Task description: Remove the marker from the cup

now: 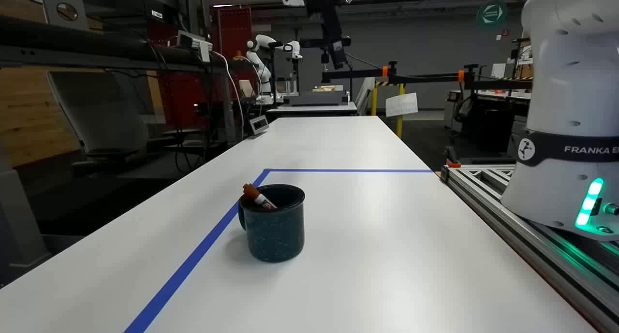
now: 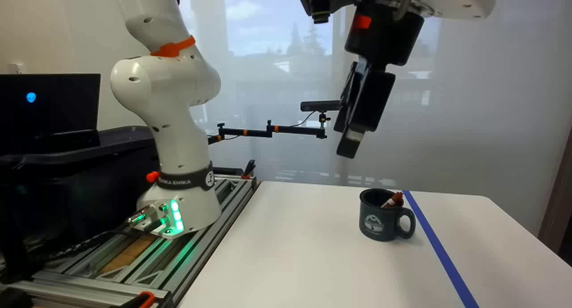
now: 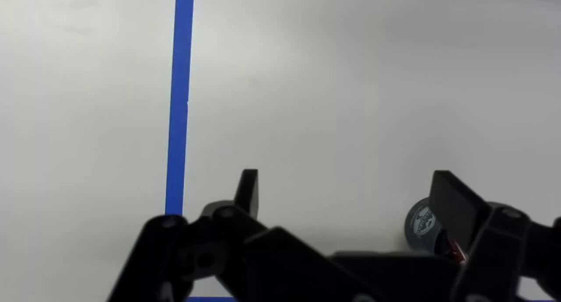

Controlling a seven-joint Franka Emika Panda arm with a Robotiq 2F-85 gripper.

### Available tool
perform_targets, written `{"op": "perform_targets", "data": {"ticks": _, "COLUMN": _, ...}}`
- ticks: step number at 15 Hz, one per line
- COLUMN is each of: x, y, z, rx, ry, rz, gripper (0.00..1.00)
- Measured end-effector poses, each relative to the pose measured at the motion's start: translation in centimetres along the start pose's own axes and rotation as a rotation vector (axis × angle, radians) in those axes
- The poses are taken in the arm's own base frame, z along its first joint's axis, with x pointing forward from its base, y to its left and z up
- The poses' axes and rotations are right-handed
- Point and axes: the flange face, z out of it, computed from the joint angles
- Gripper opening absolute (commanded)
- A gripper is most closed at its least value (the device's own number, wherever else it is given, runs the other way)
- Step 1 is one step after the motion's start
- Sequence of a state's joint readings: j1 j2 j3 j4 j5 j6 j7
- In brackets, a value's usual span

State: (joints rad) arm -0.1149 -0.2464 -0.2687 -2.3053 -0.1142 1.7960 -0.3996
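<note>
Claw (image 3: 345,186) high over the table (image 1: 387,255), fingers (image 3: 455,205) spread wide, nothing between them. I read this as before the grasp.

Marker (image 1: 257,196): in the cup (image 1: 275,234), tilted, leaning to the handle side. Reddish-brown cap end stands above the rim in both exterior views, a bit of white printed barrel below it. Lower part hidden inside the cup. Claw not touching it.

Cup: upright on the table, handle (image 2: 412,223) turned toward the blue tape (image 2: 440,250) and just beside it. Pale emblem (image 2: 373,223) on the wall, seen in an exterior view.

Claw to cup: well apart in height. Wrist view puts the cup toward the right, partly behind a finger, so I judge the claw is not lined up.

Done: nothing of the removal, by my reading. Left: all of it. Shift over the cup, descend, pinch the cap end, draw the marker up along its slant, carry it clear. Possible trouble: a sideways pull could drag or tip the cup.

Further out: robot base (image 2: 178,205) beside the table, green lights (image 2: 177,216) lit.
</note>
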Motion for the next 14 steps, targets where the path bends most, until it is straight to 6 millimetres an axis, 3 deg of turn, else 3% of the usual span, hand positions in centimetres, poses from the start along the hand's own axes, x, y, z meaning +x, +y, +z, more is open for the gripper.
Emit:
{"op": "perform_targets", "data": {"ticks": 9, "x": 0.3, "y": 0.0, "z": 0.1, "rx": -0.019, "ry": -0.004, "rz": -0.003, "gripper": 1.00}}
{"op": "perform_targets", "data": {"ticks": 12, "x": 4.0, "y": -1.0, "z": 0.7, "rx": -0.135, "ry": 0.077, "rz": -0.037, "gripper": 1.00}}
{"op": "perform_targets", "data": {"ticks": 14, "x": 7.7, "y": -3.5, "z": 1.8, "rx": -0.215, "ry": 0.139, "rz": -0.118, "gripper": 1.00}}
